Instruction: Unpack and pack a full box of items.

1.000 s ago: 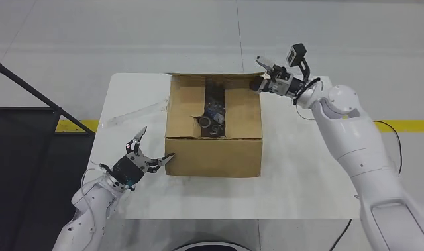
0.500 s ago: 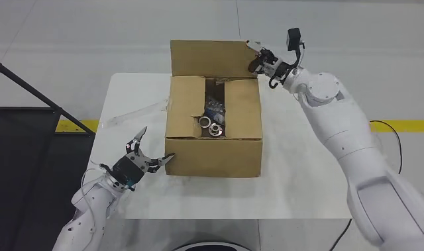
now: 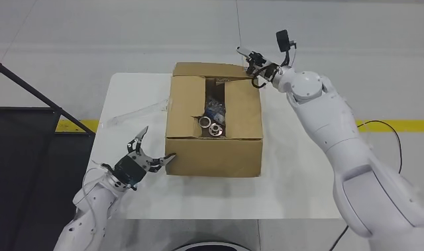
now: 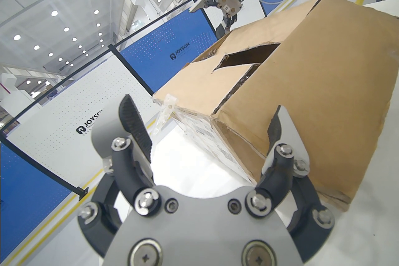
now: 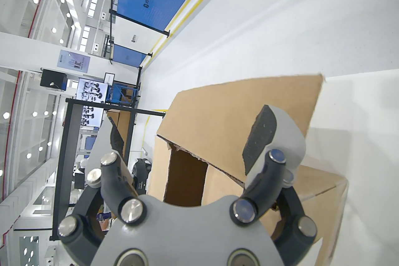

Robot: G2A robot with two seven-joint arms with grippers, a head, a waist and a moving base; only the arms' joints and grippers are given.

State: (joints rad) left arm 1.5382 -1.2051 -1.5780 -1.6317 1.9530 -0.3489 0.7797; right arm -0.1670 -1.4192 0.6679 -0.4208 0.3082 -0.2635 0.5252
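Off the cardboard box's (image 3: pixel 212 155) near left corner: left gripper (image 3: pixel 159 143), spread wide, empty, one fingertip (image 3: pixel 171 157) just beside the wall. Inside the box, between folded-in side flaps (image 3: pixel 185 99): small metal parts (image 3: pixel 211 122). At the box's far right corner: right gripper (image 5: pixel 188 117), wide open by the raised far flap (image 3: pixel 212 70). Risk: flap springing back unheld; box dragged if snagged.

Plain brown cardboard box (image 3: pixel 213 148), white table (image 3: pixel 298 178), grey-black claws.
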